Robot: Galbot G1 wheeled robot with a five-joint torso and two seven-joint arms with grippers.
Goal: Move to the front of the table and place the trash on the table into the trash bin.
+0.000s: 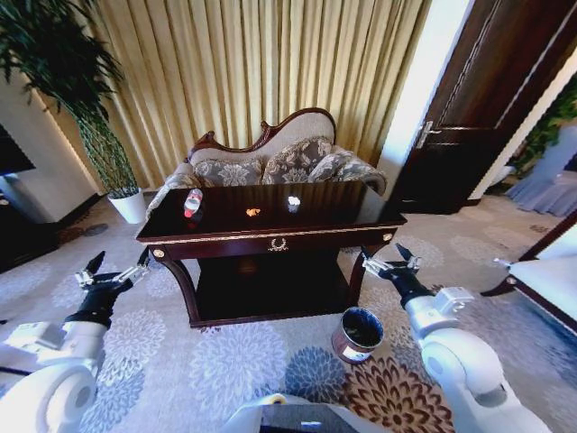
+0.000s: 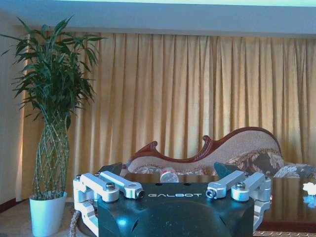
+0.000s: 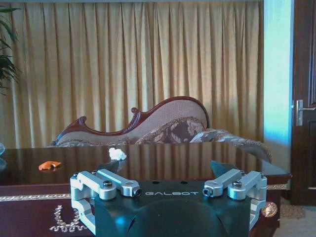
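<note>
The dark glossy table [image 1: 343, 216] stands ahead of me in the head view, with the trash on its top. A clear bottle [image 1: 193, 203] with a red cap lies toward its left end, a tiny orange scrap [image 1: 253, 213] near the middle, and a white paper wad [image 1: 293, 203] to the right of that. The trash bin [image 1: 359, 335] stands on the carpet by the table's front right leg. My left gripper [image 1: 118, 262] hovers open off the front left corner. My right gripper [image 1: 386, 254] hangs open at the front right corner, above the bin. In the wrist views I see the bottle [image 2: 169, 175], scrap [image 3: 49, 165] and wad [image 3: 117, 154].
A patterned sofa [image 1: 270, 162] with a carved frame sits behind the table, before gold curtains. A potted plant [image 1: 108, 153] stands at the back left and a dark door [image 1: 478, 99] at the back right. Floral carpet [image 1: 225, 361] lies open in front of the table.
</note>
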